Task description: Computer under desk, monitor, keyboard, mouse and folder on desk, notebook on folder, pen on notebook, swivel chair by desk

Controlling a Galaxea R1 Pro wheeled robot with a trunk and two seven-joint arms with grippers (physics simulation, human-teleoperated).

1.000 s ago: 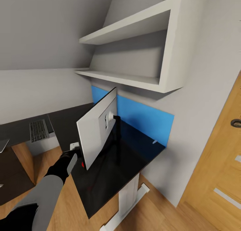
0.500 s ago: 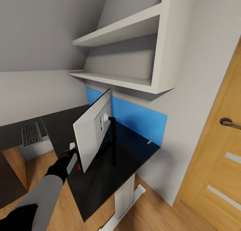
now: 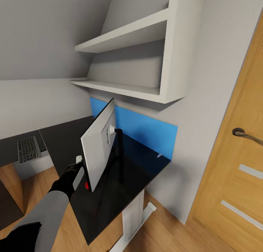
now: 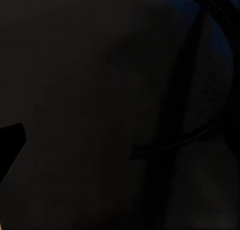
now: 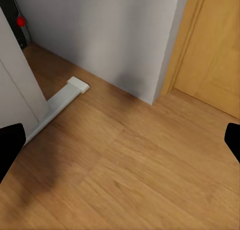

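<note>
The monitor (image 3: 98, 146) stands on the black desk (image 3: 124, 182) with its pale back toward me and a red dot at its lower corner. My left gripper (image 3: 80, 167) is at that lower corner, open at the screen's edge. The left wrist view is dark, close against the monitor (image 4: 100, 100). The keyboard (image 3: 27, 148) lies on the desk's far left wing. A small white stick, probably the pen (image 3: 159, 155), lies by the blue back panel (image 3: 146, 129). My right gripper (image 5: 120, 145) hangs open over the wooden floor, with nothing between its fingertips.
White wall shelves (image 3: 124, 87) hang above the desk. A wooden door (image 3: 237, 164) with a dark handle stands at the right. The desk's white pedestal leg (image 3: 132, 215) and its foot (image 5: 60, 97) rest on the wooden floor, close to the grey wall corner (image 5: 165, 50).
The head view has swung right, so the desk, shelves and keyboard sit further left and more of the door shows. My left gripper stays at the monitor's lower corner.
</note>
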